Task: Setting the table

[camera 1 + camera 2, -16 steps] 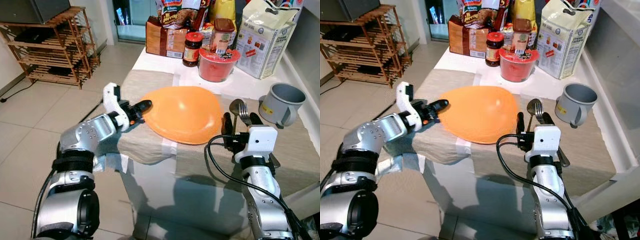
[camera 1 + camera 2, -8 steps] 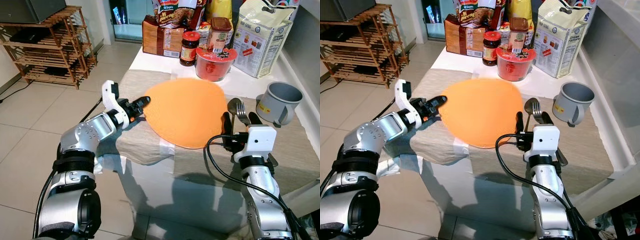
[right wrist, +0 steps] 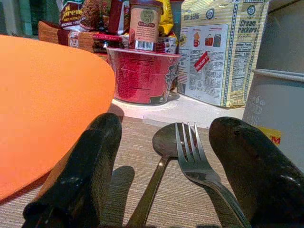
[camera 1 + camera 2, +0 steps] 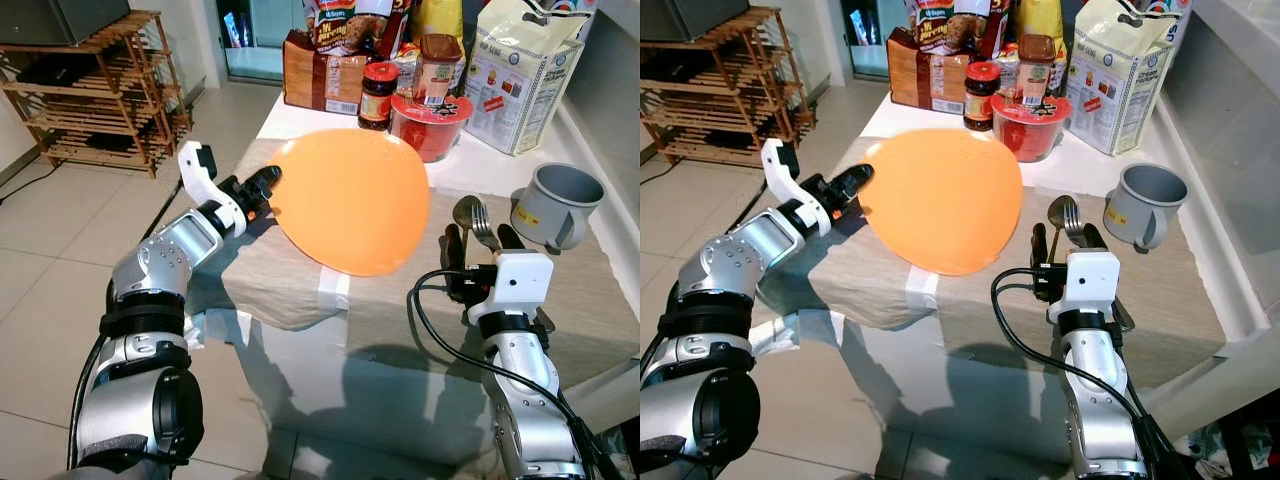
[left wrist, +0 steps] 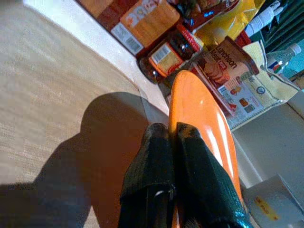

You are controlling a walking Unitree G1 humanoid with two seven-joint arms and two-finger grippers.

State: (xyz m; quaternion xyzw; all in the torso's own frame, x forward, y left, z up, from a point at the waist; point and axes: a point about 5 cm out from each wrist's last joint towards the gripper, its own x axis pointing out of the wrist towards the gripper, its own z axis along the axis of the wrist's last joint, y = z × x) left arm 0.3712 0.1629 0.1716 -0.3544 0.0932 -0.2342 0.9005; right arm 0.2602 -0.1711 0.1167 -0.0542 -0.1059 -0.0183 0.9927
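Left gripper (image 4: 268, 180) pinches rim of round orange plastic plate (image 4: 352, 200), lifted and tilted above beige table runner (image 4: 280, 285).

Fingers clamped tight on plate's left edge; plate hangs over the runner, in front of red instant-noodle cup (image 4: 433, 122). Right gripper (image 3: 178, 166) rests low on the runner, fingers spread wide either side of metal spoon (image 3: 159, 156) and metal fork (image 3: 194, 159), holding neither. Grey mug (image 4: 555, 205) stands further right.

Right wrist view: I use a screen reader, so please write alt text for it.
The right gripper is open, its black fingers flanking a spoon and fork lying on the tablecloth. An orange plate is beside them, with a red cup behind.
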